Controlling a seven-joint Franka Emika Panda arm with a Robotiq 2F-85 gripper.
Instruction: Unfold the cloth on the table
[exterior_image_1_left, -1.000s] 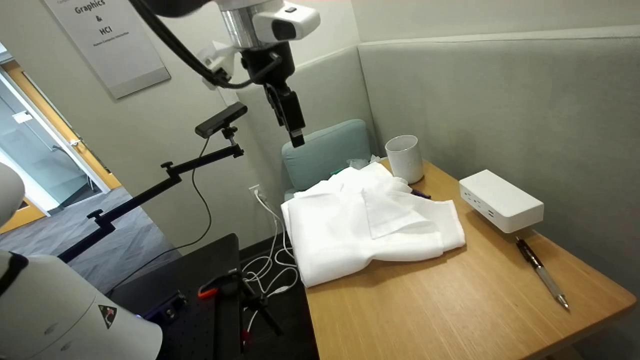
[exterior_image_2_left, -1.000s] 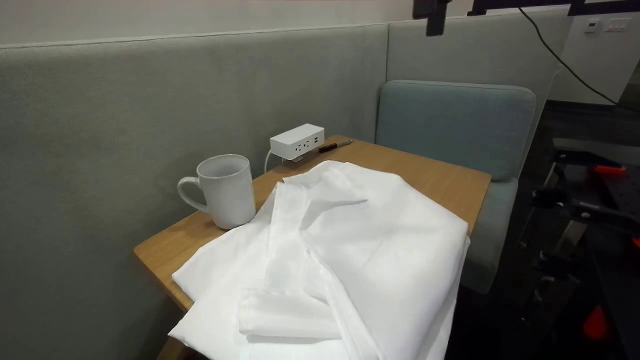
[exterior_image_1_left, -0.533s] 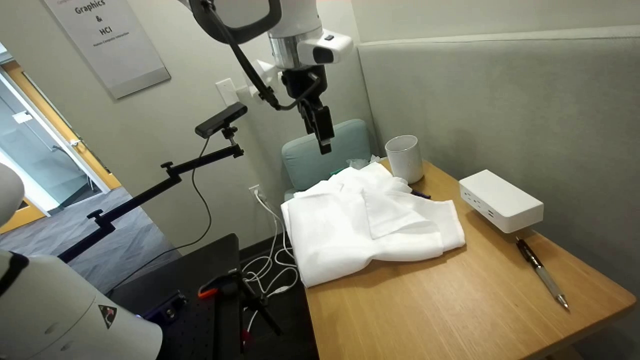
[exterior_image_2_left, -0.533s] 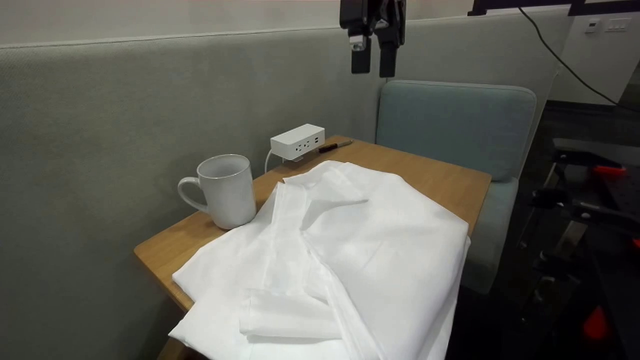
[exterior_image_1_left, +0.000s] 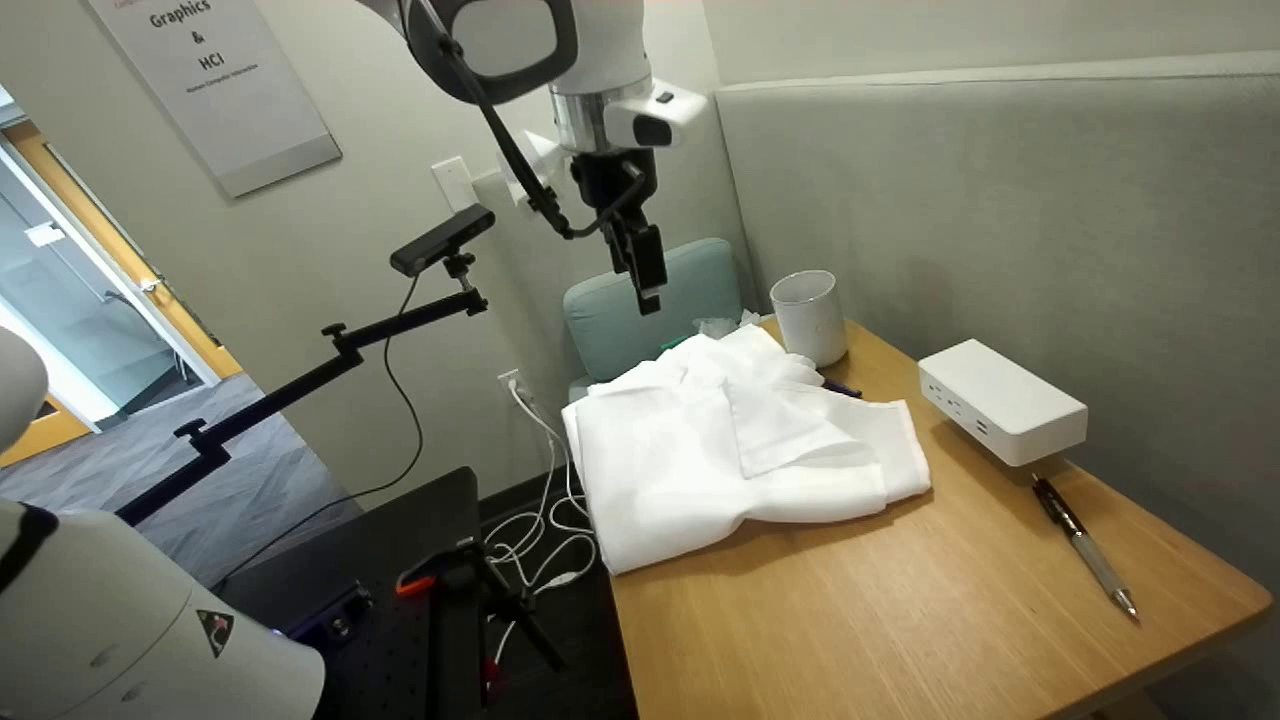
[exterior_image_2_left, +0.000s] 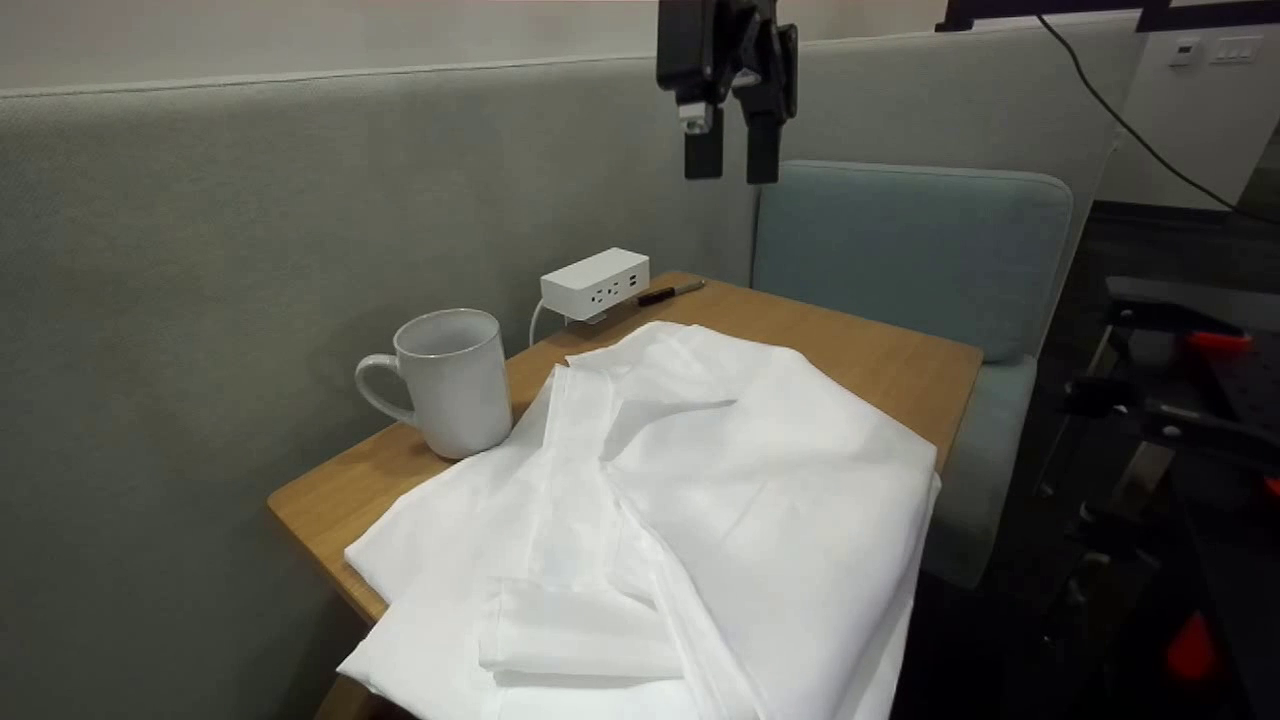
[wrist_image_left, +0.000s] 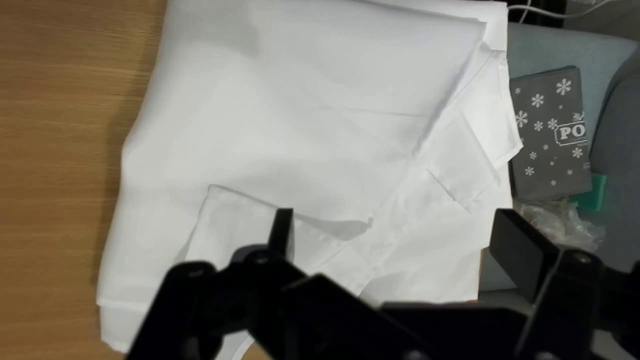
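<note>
The white cloth lies wrinkled and folded over itself on the wood-grain table, in both exterior views (exterior_image_1_left: 660, 470) (exterior_image_2_left: 780, 480). Several flaps and a turned-back corner show on top, and one side hangs over the table edge. Bare tabletop (exterior_image_1_left: 850, 620) also shows in an exterior view (exterior_image_2_left: 880, 350). In the wrist view the cloth (wrist_image_left: 280, 125) fills the middle, with the table (wrist_image_left: 55, 175) at left. My gripper (exterior_image_1_left: 650, 303) is above the cloth, not touching it. Its two fingers are apart and empty in an exterior view (exterior_image_2_left: 733, 178) and the wrist view (wrist_image_left: 392, 220).
A white mug (exterior_image_1_left: 812, 325) stands beside the cloth at the table edge. A white power box (exterior_image_1_left: 1003, 400) and a pen (exterior_image_1_left: 1085, 550) lie further along the same side. A grey snowflake-patterned package (wrist_image_left: 550, 140) sits on the seat. A black camera arm (exterior_image_1_left: 400, 325) stands near the robot.
My gripper has moved in over the table and lowered, mostly in the first half second, then a little more. The cloth has not moved.
</note>
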